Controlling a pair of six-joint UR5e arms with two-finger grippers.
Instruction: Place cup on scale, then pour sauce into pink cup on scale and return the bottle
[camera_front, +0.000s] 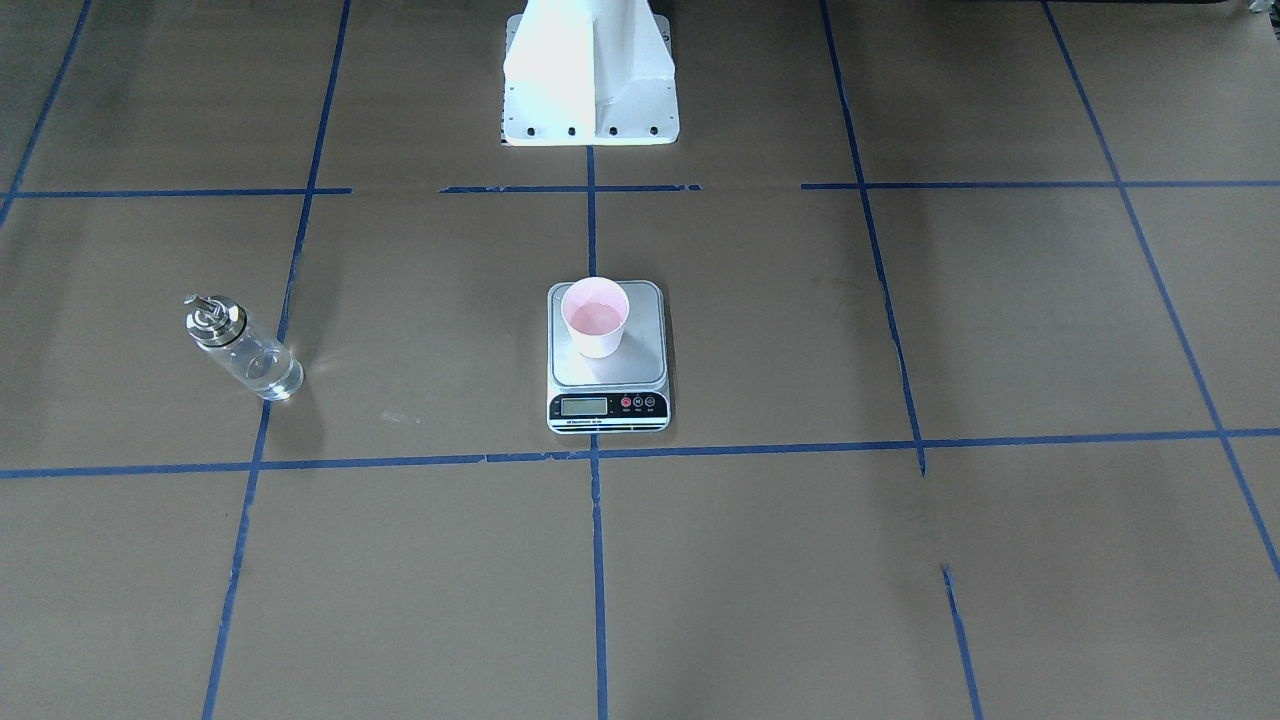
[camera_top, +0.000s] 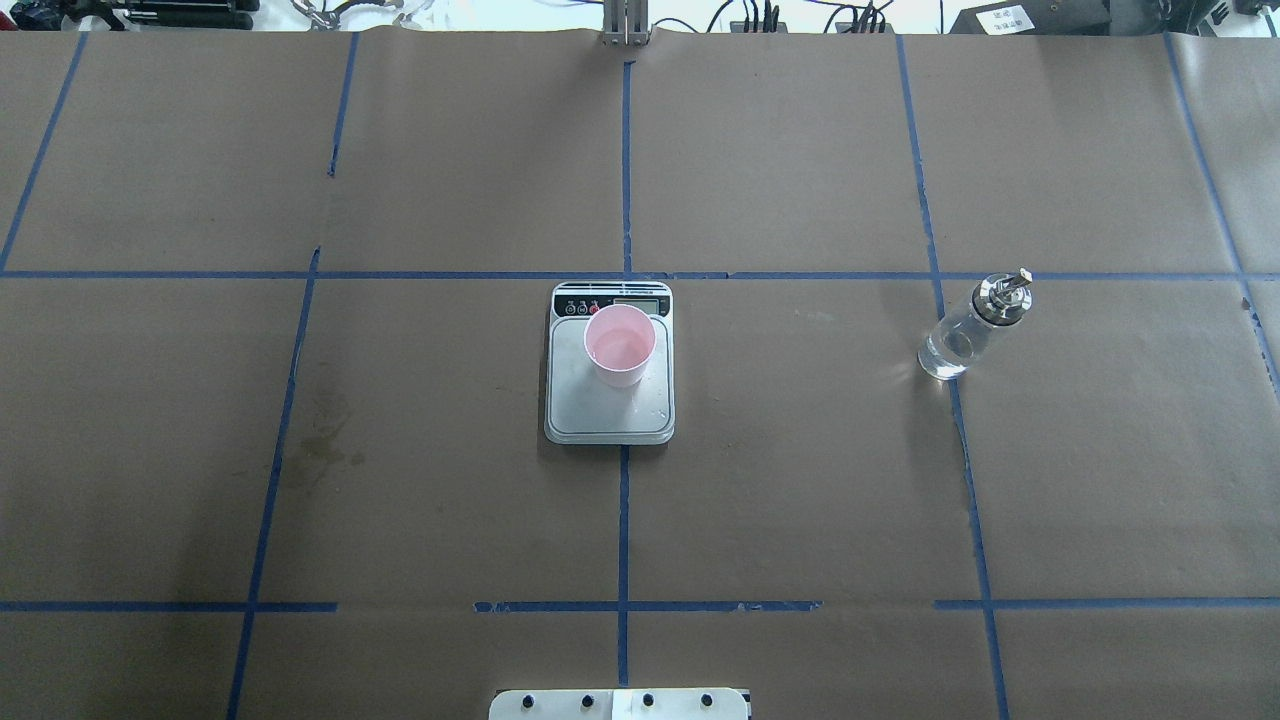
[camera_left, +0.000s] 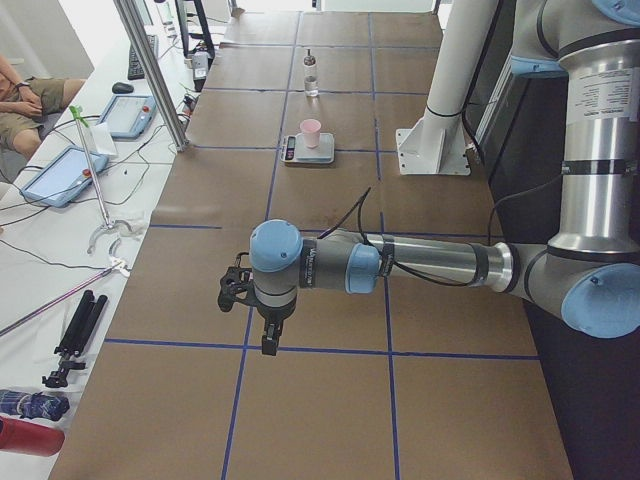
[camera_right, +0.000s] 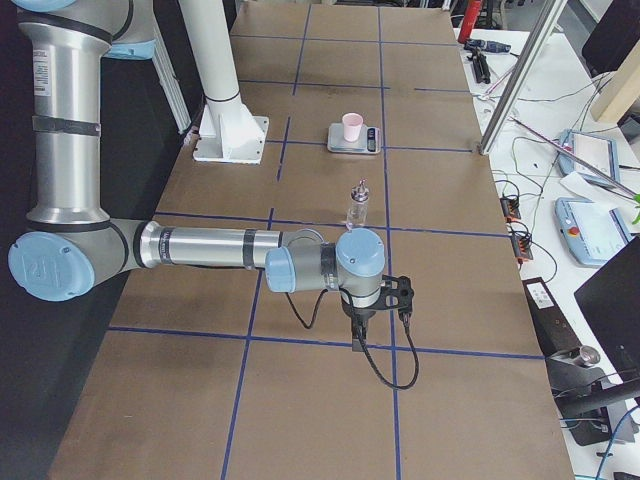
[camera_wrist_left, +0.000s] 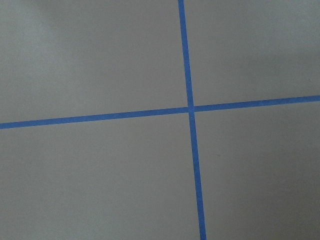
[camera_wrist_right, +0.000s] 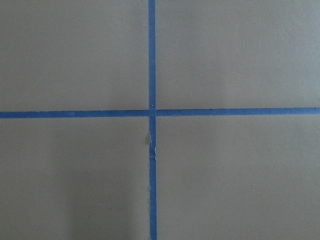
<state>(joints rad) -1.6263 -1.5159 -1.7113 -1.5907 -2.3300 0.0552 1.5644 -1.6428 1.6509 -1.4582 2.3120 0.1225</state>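
The pink cup (camera_front: 595, 318) stands upright on the scale (camera_front: 608, 375) at the table's middle, toward the display end of the platform; it also shows in the overhead view (camera_top: 620, 345). The clear glass bottle (camera_top: 972, 328) with its metal spout cap stands upright on the table on my right side, apart from the scale. My left gripper (camera_left: 266, 338) hangs over bare table far from both, as does my right gripper (camera_right: 358, 340), which is nearer the bottle (camera_right: 357, 205). Both show only in the side views, so I cannot tell whether they are open or shut.
Brown paper with a grid of blue tape lines covers the table (camera_top: 800, 480). The robot's white base (camera_front: 590, 75) stands behind the scale. Both wrist views show only paper and a tape cross (camera_wrist_left: 190, 109). Tablets and cables lie past the far edge.
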